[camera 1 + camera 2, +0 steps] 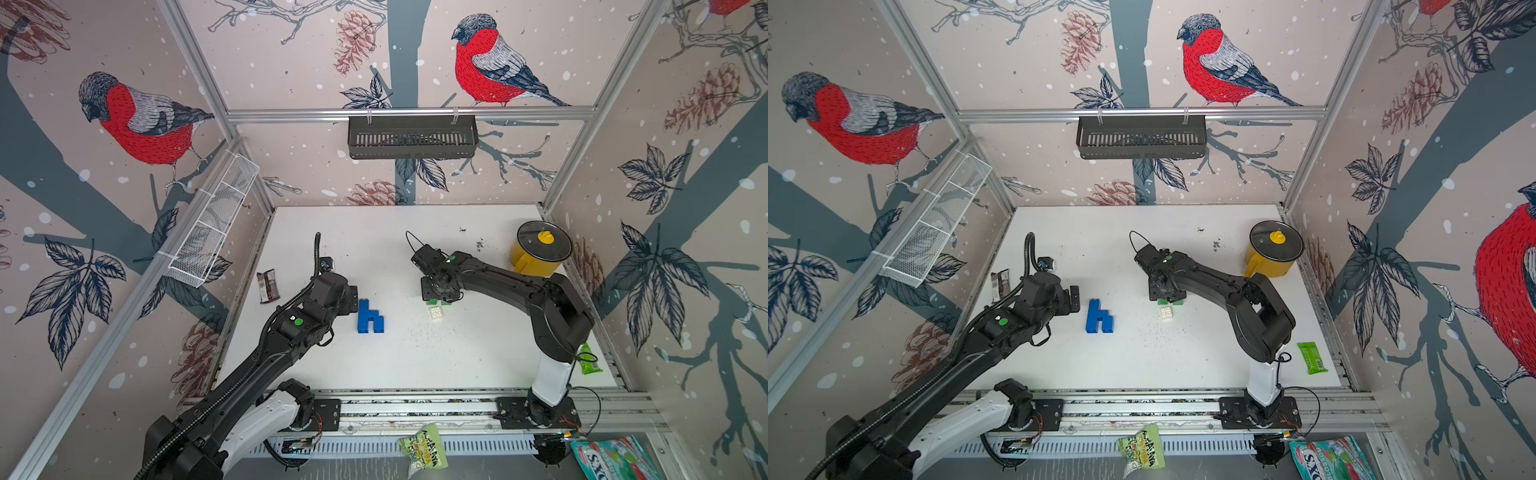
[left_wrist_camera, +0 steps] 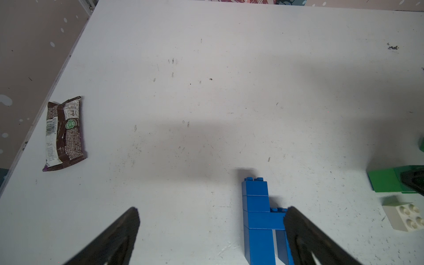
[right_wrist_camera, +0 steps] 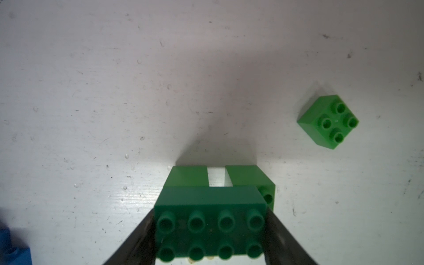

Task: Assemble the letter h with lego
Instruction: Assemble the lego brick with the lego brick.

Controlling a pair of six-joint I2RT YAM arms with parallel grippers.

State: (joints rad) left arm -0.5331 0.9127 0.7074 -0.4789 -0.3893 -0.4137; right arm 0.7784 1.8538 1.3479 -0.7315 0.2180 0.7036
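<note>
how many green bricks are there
4: a long brick in the right gripper, two cubes side by side next to it, one loose cube apart. More may be hidden.

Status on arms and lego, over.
Left gripper open beside blue h. Right gripper shut on long green brick over two green bricks. White brick close by.

Black arms [image 1: 511,282]; white lower links [image 1: 550,380]; green dots [image 1: 297,321]; seemingly ribbed cable [image 1: 318,249].

Colours on our white table [image 1: 415,365]
We see a blue studded plastic brick letter [image 1: 370,316] at eight o'clock, a long green studded plastic brick [image 3: 210,220] at three, a yellow round pot [image 1: 534,259] at two.
</note>
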